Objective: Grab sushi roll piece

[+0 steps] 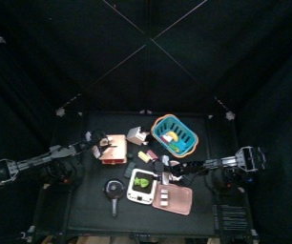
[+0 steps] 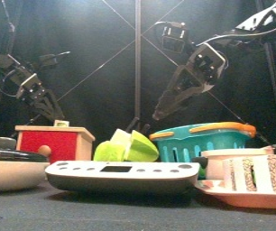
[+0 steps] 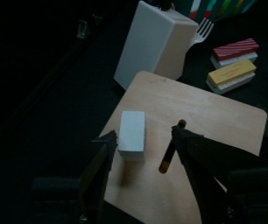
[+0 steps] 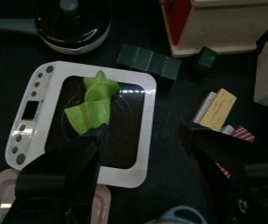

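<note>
Toy sushi pieces lie on the table between the wooden box and the toy cooktop: a red-topped one and a yellow-topped one in the left wrist view. The yellow one also shows in the right wrist view, with dark green blocks near it. In the top view the pieces are small. My left gripper is open and empty above the wooden box, left of the pieces. My right gripper is open and empty over the toy cooktop's edge.
The white toy cooktop holds a green toy star fruit. A black pan, a white box, a teal basket with toys and a pink tray crowd the table. A white block lies on the wooden box.
</note>
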`<act>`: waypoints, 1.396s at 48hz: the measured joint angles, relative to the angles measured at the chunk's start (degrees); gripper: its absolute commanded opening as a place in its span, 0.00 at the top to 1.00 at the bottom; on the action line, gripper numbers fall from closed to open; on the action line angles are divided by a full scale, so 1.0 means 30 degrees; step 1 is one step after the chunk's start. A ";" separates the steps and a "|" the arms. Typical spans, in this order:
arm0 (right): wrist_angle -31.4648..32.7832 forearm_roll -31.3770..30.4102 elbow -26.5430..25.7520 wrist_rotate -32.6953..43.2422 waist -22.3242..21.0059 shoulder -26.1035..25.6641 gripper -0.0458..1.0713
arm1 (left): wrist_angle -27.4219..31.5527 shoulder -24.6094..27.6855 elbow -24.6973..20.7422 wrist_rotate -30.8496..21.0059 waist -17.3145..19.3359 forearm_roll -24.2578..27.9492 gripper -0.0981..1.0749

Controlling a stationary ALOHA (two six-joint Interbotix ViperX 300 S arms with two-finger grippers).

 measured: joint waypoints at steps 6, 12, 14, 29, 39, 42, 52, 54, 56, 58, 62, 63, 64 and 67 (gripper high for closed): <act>0.0234 0.0000 0.0029 0.0029 0.0029 0.0000 0.11 | 0.0029 -0.0498 -0.0176 -0.0088 -0.0146 -0.0557 0.16; 0.0791 0.0029 0.0498 0.0000 0.0059 -0.0645 0.11 | 0.0000 -0.1025 -0.0879 -0.0088 -0.1992 -0.1846 0.16; 0.0908 0.0059 0.0791 0.0000 0.0059 -0.0967 0.11 | -0.0117 -0.1084 -0.1201 -0.0029 -0.3252 -0.2314 0.16; 0.1055 0.0674 0.2959 0.0059 0.0059 -0.3633 0.11 | -0.4365 0.2314 -0.2461 -0.0117 -0.9902 -0.3340 0.16; 0.1084 0.1377 0.4336 0.0059 0.0146 -0.4688 0.11 | -0.6094 0.6943 -0.4541 0.0029 -1.1865 -0.3281 0.16; 0.1113 0.1641 0.4541 0.0059 0.0176 -0.4863 0.11 | -0.6152 0.8203 -0.5332 0.0029 -1.2187 -0.3164 0.16; 0.1113 0.2021 0.4922 0.0059 0.0410 -0.5537 0.11 | -0.6270 1.2129 -0.8291 0.0059 -1.3125 -0.2988 0.16; 0.1084 0.2080 0.5010 0.0059 0.0439 -0.5625 0.11 | -0.6240 1.2861 -0.8936 0.0059 -1.3301 -0.2930 0.16; 0.1113 0.2080 0.5068 0.0059 0.0469 -0.5654 0.11 | -0.6240 1.3418 -0.9346 0.0059 -1.3447 -0.2842 0.16; 0.1113 0.2109 0.5156 0.0029 0.0498 -0.5742 0.11 | -0.6270 1.4092 -0.9902 0.0059 -1.3564 -0.2754 0.16; 0.1113 0.2168 0.5303 0.0059 0.0498 -0.5830 0.11 | -0.6270 1.5088 -1.0635 0.0029 -1.3740 -0.2725 0.16; 0.1113 0.2197 0.5332 0.0059 0.0498 -0.5859 0.11 | -0.6240 1.5352 -1.0781 0.0059 -1.3770 -0.2695 0.16; 0.1113 0.2227 0.5420 0.0059 0.0469 -0.5889 0.11 | -0.6270 1.5557 -1.0928 0.0059 -1.3799 -0.2695 0.16; 0.1113 0.2344 0.5537 0.0059 0.0498 -0.5889 0.11 | -0.6240 1.6230 -1.1514 0.0029 -1.3857 -0.2725 0.16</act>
